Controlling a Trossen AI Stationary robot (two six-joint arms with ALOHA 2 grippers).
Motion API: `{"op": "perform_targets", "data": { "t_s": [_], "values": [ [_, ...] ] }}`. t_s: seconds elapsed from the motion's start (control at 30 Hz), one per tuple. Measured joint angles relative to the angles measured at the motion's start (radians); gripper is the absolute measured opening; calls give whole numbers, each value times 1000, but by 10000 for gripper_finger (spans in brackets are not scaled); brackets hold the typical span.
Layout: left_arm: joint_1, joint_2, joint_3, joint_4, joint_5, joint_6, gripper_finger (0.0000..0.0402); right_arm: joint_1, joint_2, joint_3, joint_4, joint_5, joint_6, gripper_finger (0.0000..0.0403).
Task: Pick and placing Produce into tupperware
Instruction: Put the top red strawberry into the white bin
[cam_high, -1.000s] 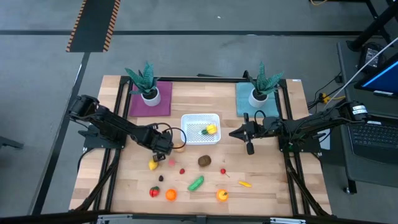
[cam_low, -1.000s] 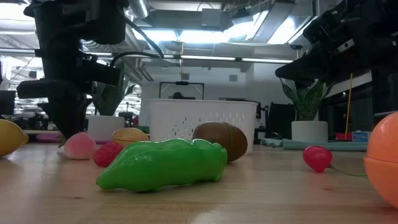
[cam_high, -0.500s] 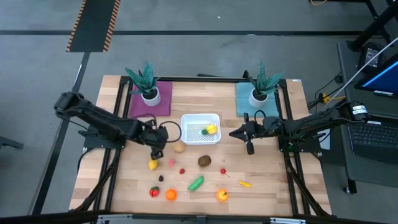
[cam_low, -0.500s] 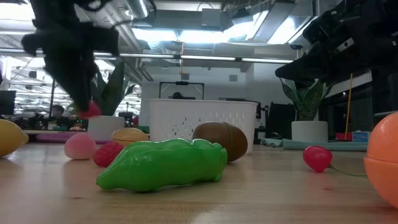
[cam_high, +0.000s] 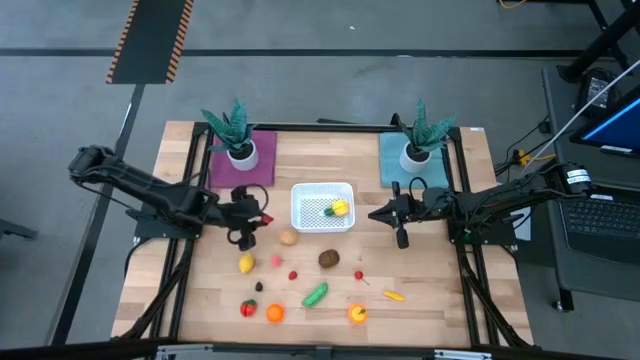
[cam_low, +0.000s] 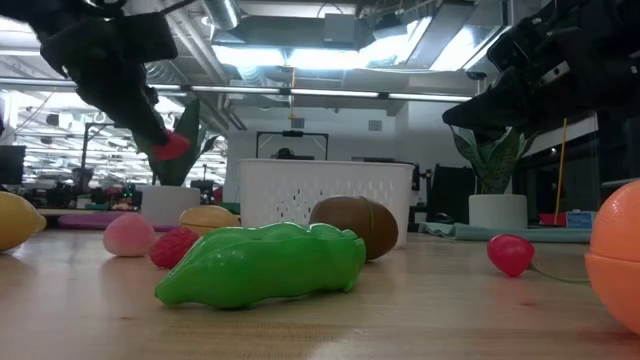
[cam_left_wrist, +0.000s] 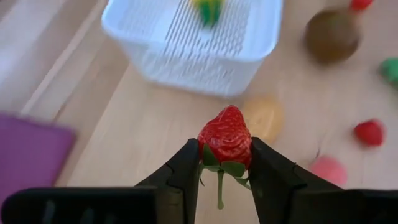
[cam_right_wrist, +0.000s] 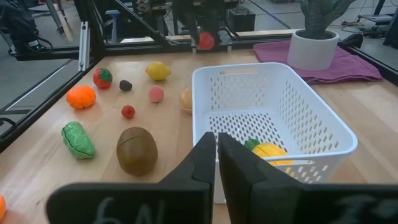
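My left gripper (cam_high: 256, 219) hangs above the table just left of the white tupperware (cam_high: 305, 194) and is shut on a red strawberry (cam_left_wrist: 226, 134), which also shows in the low view (cam_low: 173, 146). The tupperware holds a yellow-and-green piece (cam_high: 339, 208). My right gripper (cam_high: 373, 213) waits shut and empty at the tupperware's right side. Other produce lies on the table: a tan piece (cam_high: 289, 238), a lemon (cam_high: 246, 264), a brown kiwi (cam_high: 328, 259) and a green piece (cam_high: 316, 294). My left gripper pinches the strawberry between its two fingers (cam_left_wrist: 186, 167), at the leafy green cap end (cam_left_wrist: 217, 163). The red tip points away from the wrist and the stem back between the fingers. The fingers slant down from above. The strawberry is lifted clear of the table.
Two potted plants stand at the back on a purple mat (cam_high: 241, 160) and a teal mat (cam_high: 408, 160). More small pieces lie near the front: a pink one (cam_high: 276, 260), a tomato (cam_high: 248, 308), two orange ones (cam_high: 274, 312) (cam_high: 356, 314) and a small red one (cam_high: 359, 274).
My left gripper has risen from the table among the produce with the strawberry in its fingers. It has gone a little toward the far and left edges and has tipped. The strawberry is now lifted clear.
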Motion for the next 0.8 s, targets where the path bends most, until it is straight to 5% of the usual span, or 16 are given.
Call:
{"op": "perform_targets", "data": {
  "t_s": [0.3, 0.63, 0.8],
  "values": [
    [-1, -148, -176, 339, 43, 129, 103, 0, 0, 0, 0, 0, -8, 23],
    [-7, -179, -286, 620, 182, 237, 103, 0, 0, 0, 1, 0, -30, 23],
    [-6, -178, -304, 657, 138, 236, 103, 0, 0, 0, 1, 0, -31, 23]
  ]
}}
